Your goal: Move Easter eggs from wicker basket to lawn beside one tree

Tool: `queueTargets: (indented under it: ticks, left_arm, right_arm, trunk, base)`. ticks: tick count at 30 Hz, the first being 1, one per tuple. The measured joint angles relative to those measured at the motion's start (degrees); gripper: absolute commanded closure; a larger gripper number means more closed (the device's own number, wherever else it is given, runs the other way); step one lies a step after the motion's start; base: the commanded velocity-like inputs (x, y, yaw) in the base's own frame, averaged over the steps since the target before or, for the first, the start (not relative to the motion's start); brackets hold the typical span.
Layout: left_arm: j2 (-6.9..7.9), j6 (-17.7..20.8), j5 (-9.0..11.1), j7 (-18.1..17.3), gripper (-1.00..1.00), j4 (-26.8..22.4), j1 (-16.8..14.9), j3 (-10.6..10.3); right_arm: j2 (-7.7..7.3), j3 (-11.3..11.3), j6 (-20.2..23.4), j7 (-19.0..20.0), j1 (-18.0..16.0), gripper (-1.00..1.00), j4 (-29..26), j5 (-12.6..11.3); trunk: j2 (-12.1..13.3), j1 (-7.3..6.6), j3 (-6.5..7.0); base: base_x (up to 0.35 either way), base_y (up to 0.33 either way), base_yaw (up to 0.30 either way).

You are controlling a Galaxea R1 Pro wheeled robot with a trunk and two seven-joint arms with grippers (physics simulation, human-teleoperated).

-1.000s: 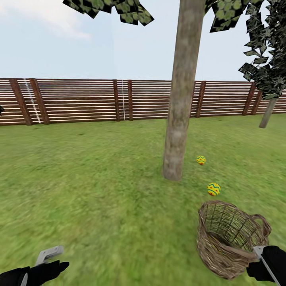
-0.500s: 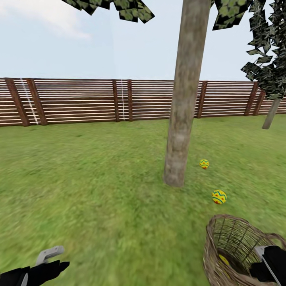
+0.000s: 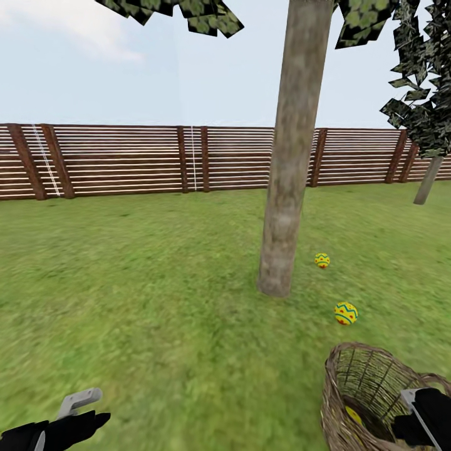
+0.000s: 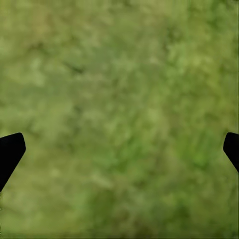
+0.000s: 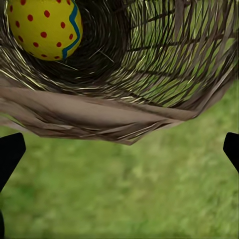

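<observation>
Right tool (image 5: 119,149) open wide, empty, poised just outside wicker basket (image 3: 369,388) rim; one Easter egg (image 5: 42,27) inside. Two eggs (image 3: 346,312) (image 3: 322,260) beyond, beside tree (image 3: 288,188). Left tool (image 4: 119,149) open, empty, over lawn (image 3: 156,282).

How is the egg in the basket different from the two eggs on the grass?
The egg in the wicker basket lies inside the wicker basket; the near egg and far egg lie bare on the lawn. The grass eggs sit beside the tree; the basket egg is farther from it. All are yellow with blue zigzags and red dots.
</observation>
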Motion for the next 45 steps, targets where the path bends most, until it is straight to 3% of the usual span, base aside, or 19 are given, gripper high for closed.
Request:
queueTargets:
  ticks: [19, 22, 25, 33, 45]
  left_arm:
    - [-0.09, 0.16, 0.63, 0.06, -1.00, -0.31, 0.00, 0.09]
    - [-0.09, 0.15, 0.86, 0.05, -1.00, -0.28, 0.00, 0.09]
    - [-0.09, 0.09, 0.87, 0.05, -1.00, -0.13, 0.00, 0.09]
    - [-0.09, 0.07, 0.97, 0.09, -1.00, -0.08, 0.00, 0.09]
    - [-0.18, -0.03, 1.62, 1.15, -1.00, 0.00, 0.00, 0.09]
  right_arm:
    - [0.32, 0.02, 0.00, 0.12, 0.00, -1.00, 0.01, -0.27]
    - [0.32, 0.07, 0.02, 3.75, 0.00, -1.00, 0.07, -0.42]
    - [0.10, 0.04, 0.03, 8.80, 0.00, -1.00, 0.08, 0.16]
    - [0.57, 0.10, -0.02, 10.32, 0.00, -1.00, 0.10, 5.78]
    - [0.58, -0.05, -0.04, 10.39, 0.01, -1.00, 0.09, 6.41]
  trunk:
    - [7.62, -4.18, 3.41]
    - [8.82, -4.83, 3.95]
    - [10.03, -5.49, 4.49]
    - [13.24, -7.25, 5.92]
    - [14.05, -7.73, 6.29]
  base:
    - [0.000, 0.000, 0.000]
    - [0.000, 0.000, 0.000]
    - [0.000, 0.000, 0.000]
    - [0.000, 0.000, 0.000]
    - [0.272, 0.000, 0.000]
